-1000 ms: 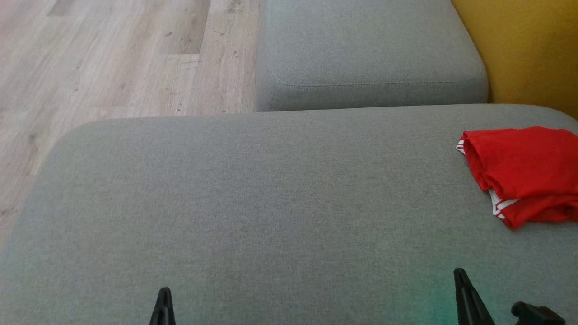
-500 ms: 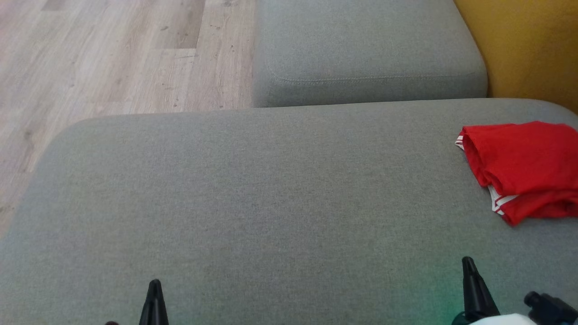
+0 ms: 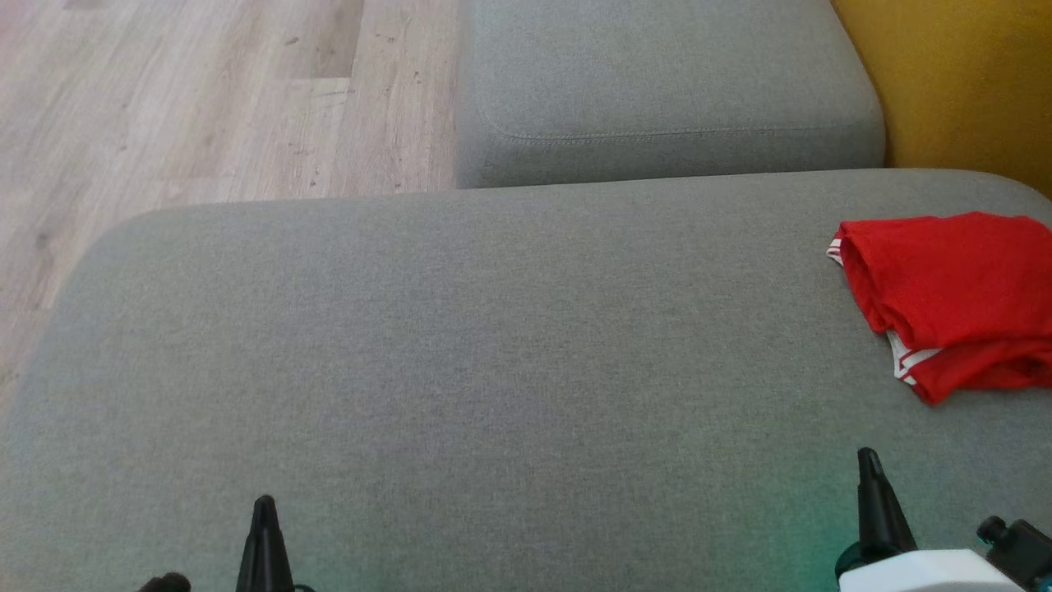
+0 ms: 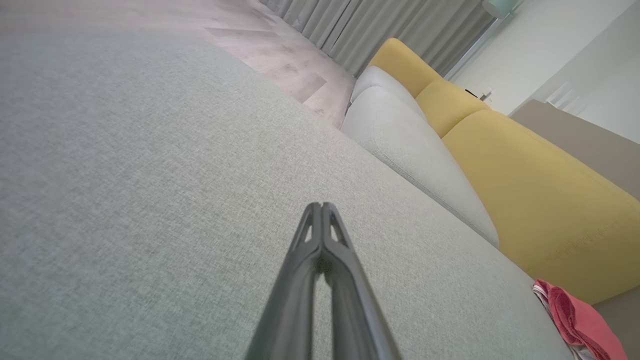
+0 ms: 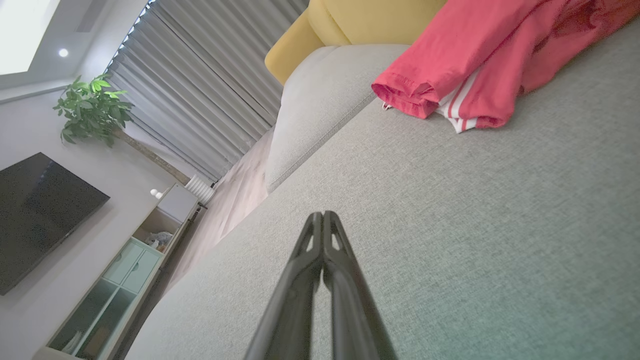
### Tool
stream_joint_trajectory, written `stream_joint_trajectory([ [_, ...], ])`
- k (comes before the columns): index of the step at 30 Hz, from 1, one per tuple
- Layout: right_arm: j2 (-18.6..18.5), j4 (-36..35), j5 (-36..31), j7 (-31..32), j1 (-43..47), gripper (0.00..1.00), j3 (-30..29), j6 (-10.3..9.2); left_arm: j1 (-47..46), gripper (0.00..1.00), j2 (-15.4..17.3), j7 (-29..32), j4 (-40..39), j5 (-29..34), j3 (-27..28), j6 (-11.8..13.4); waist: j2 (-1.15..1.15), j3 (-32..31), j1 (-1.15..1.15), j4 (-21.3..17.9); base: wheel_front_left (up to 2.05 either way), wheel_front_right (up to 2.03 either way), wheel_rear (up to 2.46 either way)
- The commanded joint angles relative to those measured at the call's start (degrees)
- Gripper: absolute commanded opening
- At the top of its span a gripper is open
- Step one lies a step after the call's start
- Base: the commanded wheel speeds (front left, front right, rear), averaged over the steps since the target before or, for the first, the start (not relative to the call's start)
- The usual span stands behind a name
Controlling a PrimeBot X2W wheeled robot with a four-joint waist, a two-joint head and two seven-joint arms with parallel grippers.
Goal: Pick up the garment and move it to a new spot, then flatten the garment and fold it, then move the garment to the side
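The garment (image 3: 953,296) is red with white stripes and lies folded at the right edge of the grey cushion (image 3: 493,345). It also appears in the right wrist view (image 5: 480,65) and, small, in the left wrist view (image 4: 580,322). My left gripper (image 3: 264,503) stands shut at the lower left, far from the garment; its fingertips meet in its own view (image 4: 320,205). My right gripper (image 3: 868,457) is shut at the lower right, below the garment and apart from it, with nothing between its fingers (image 5: 322,214).
A second grey cushion (image 3: 666,90) lies beyond the first. Wooden floor (image 3: 205,107) is to the left, a yellow backrest (image 3: 962,82) to the right. The right wrist view shows a TV (image 5: 40,210), a cabinet (image 5: 130,270), a plant (image 5: 92,107) and curtains (image 5: 200,100).
The head view has shifted a little, so the cushion and garment sit higher in it. Both grippers reach further up into the picture, and the right wrist's white housing has come into view.
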Motion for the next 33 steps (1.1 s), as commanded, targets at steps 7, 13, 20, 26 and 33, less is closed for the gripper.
stream_joint_trajectory([
  [7,-1.2,-1.4,5.7,1.2,-3.9,0.0,-0.4,-0.02,-4.2,0.0,0.8,1.1,-1.0,-5.8,2.2,-0.8,0.0,0.5,0.0,-0.2,0.0,0.0,0.0],
  [13,-1.3,-1.3,9.7,2.2,-5.0,0.0,-0.8,-0.02,-5.3,0.0,0.8,2.1,-0.7,-10.0,3.0,-1.4,0.0,0.8,0.0,-0.4,0.0,0.0,0.0],
  [20,-1.3,-1.1,14.3,3.3,-6.2,0.0,-1.4,-0.02,-6.6,0.0,0.8,3.2,-0.3,-14.9,3.9,-2.0,0.0,1.3,0.0,-0.7,0.0,0.0,0.0],
  [26,-1.3,-1.0,17.7,4.1,-7.1,0.0,-1.9,-0.03,-7.5,0.0,0.8,4.0,-0.1,-18.4,4.6,-2.5,0.0,1.6,0.0,-0.8,0.0,0.0,0.0],
  [33,-1.4,-0.9,23.0,5.4,-8.6,0.0,-2.6,-0.03,-9.0,0.0,0.9,5.4,0.3,-24.0,5.7,-3.2,0.0,2.1,0.0,-1.1,0.0,0.0,0.0],
])
